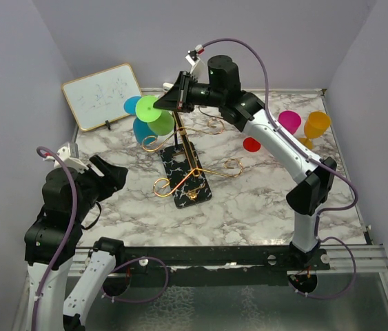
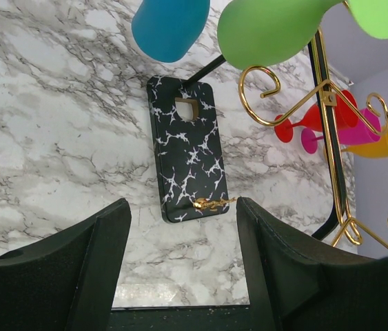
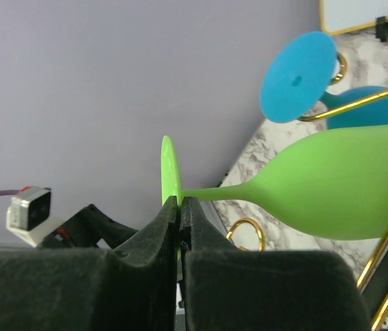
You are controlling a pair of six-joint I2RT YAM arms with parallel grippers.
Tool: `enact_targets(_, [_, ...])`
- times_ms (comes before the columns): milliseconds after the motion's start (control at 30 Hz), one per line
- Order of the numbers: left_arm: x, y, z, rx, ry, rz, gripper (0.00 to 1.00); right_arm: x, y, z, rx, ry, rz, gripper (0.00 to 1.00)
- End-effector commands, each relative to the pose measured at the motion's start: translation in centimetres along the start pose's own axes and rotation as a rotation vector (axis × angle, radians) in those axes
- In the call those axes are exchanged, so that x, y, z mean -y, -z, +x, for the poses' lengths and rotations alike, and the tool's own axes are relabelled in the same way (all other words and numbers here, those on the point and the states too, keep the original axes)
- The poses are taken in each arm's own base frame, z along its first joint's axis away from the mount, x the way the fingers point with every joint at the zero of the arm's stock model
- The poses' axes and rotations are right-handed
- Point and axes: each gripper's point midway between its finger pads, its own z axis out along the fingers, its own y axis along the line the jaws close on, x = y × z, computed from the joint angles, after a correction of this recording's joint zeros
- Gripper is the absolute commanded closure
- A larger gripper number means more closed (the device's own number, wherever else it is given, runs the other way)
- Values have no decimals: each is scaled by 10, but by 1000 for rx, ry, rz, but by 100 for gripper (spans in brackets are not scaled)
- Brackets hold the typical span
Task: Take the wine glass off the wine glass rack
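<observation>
up at the top of the wine glass rack (image 1: 188,181), the green wine glass (image 3: 331,183) lies nearly on its side beside the post. its stem points toward the right end effector (image 3: 179,221), which is pinched tight on the rim of the thin round foot. whether the stem still sits in a gold wire arm i cannot tell. the glass looks like matte coloured plastic, so probably light, stiff and not very breakable. its smooth skin may be slippery, though, and an edge pinch on the foot leaves the heavier bowl far out, where it could swing or twist in the grip. the stem just behind the foot looks the steadier place to hold. a blue glass (image 2: 169,27) hangs just beside it and could be knocked. the left end effector (image 2: 183,210) is spread wide and holds nothing, high over the marble surface (image 1: 249,207). no brand or label shows. the whiteboard (image 1: 103,96) carries faint scribbles too small to read.
</observation>
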Motion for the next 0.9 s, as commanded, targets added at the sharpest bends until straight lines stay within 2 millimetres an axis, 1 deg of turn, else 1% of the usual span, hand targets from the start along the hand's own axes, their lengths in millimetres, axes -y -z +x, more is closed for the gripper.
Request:
enact_targets(0, [2, 6, -6, 27, 11, 1, 35, -58, 16, -28, 57, 37, -200, 99])
enact_targets(133, [3, 6, -7, 28, 11, 6, 35, -84, 37, -48, 110, 84, -255, 99])
enact_targets(233, [6, 7, -9, 32, 12, 16, 35, -113, 61, -60, 153, 186, -332, 99])
enact_targets(267, [8, 8, -10, 36, 14, 25, 35, -123, 70, -63, 170, 246, -352, 99])
enact_targets(300, [11, 9, -12, 40, 15, 40, 35, -138, 84, -65, 196, 330, -375, 99])
enact_targets(333, [16, 10, -14, 45, 18, 60, 35, -149, 95, -66, 220, 409, -386, 99])
enact_targets(400, [29, 12, -19, 55, 25, 116, 35, -165, 122, -67, 280, 602, -379, 99])
enact_targets(433, [38, 14, -23, 60, 30, 153, 35, -167, 134, -67, 314, 697, -353, 99])
enact_targets(500, [60, 17, -30, 63, 45, 249, 35, -168, 164, -71, 409, 880, -254, 99])
enact_targets(567, [83, 20, -37, 61, 66, 348, 34, -156, 192, -76, 495, 1047, -106, 99])
enact_targets(633, [108, 25, -45, 54, 90, 458, 34, -137, 219, -82, 565, 1212, 65, 99])
enact_targets(700, [130, 30, -52, 44, 121, 559, 34, -117, 241, -85, 592, 1342, 224, 99])
enact_targets(767, [150, 34, -60, 30, 152, 646, 34, -98, 254, -82, 572, 1434, 339, 99])
enact_targets(800, [159, 37, -63, 21, 168, 693, 34, -90, 257, -78, 552, 1466, 368, 99])
enact_targets(867, [174, 41, -68, 4, 201, 765, 34, -82, 258, -64, 509, 1511, 360, 99])
